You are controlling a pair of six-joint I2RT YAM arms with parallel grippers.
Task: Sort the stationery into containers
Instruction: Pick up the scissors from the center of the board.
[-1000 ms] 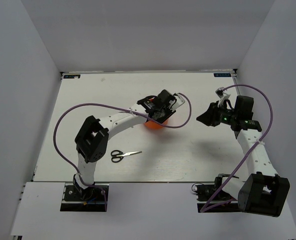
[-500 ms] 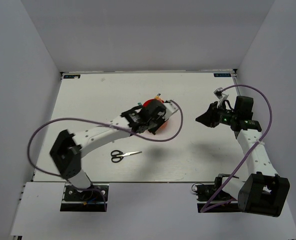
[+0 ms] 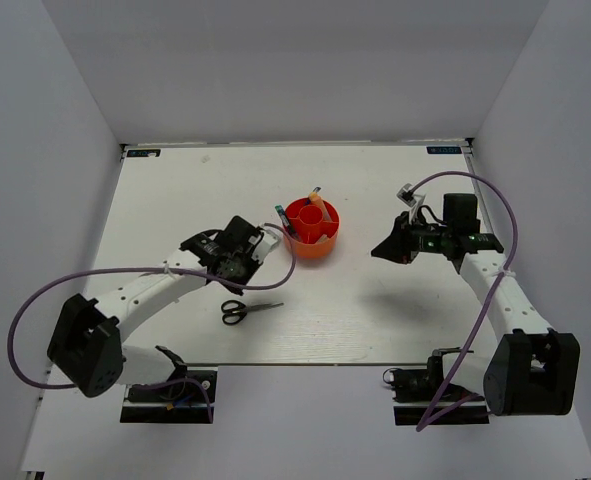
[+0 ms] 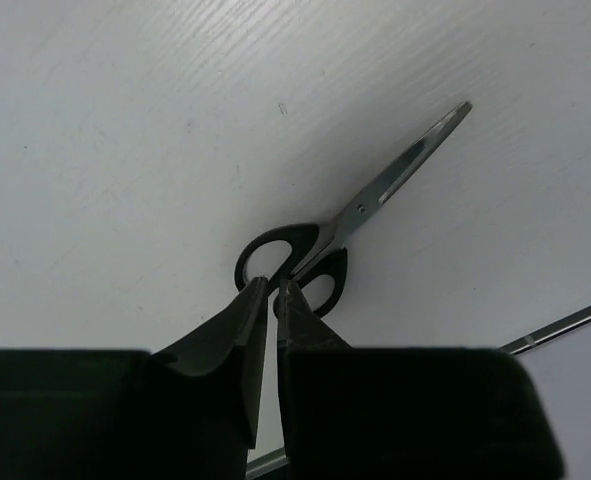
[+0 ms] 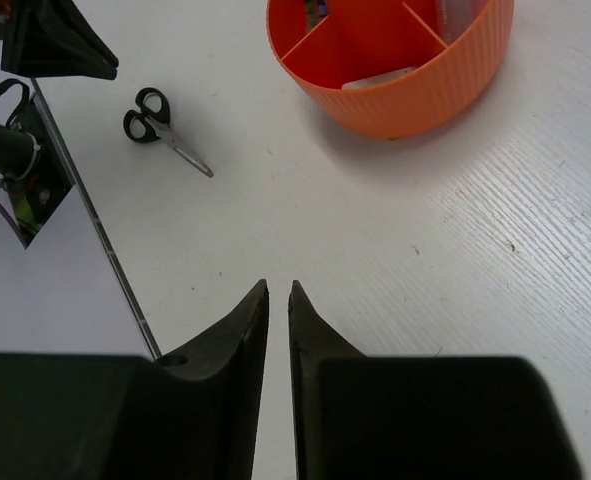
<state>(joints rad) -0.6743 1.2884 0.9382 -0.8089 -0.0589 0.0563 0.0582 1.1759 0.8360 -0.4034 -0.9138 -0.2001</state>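
Two arms reach over the white desk [image 3: 175,200], one from each near corner. The orange cup [image 3: 312,240] stands close to the middle of the desk, a little toward the far edge. Inside, its walls split it into a central circle and ring compartments. A peach highlighter [image 3: 318,207] stands up in it, and a thin dark pen [image 3: 283,222] leans out over its left rim. The right wrist view shows a small white piece [image 5: 380,78] lying in one ring compartment; what it is cannot be told.

The scissors [image 3: 250,311] lie flat on the bare desk, left of centre and toward the near edge. They are well apart from the cup. Their blades are closed and point toward the right edge, and the black handle loops are on the left.

The left pincer [image 4: 273,290] hangs just above the handle loops, on their far side. Its fingers are drawn together to a thin slit with nothing between them. The tips do not touch the loops.

The right pincer [image 5: 278,290] is raised to the right of the cup and aimed at it. Its fingers are also nearly closed on a narrow gap and it grips nothing.
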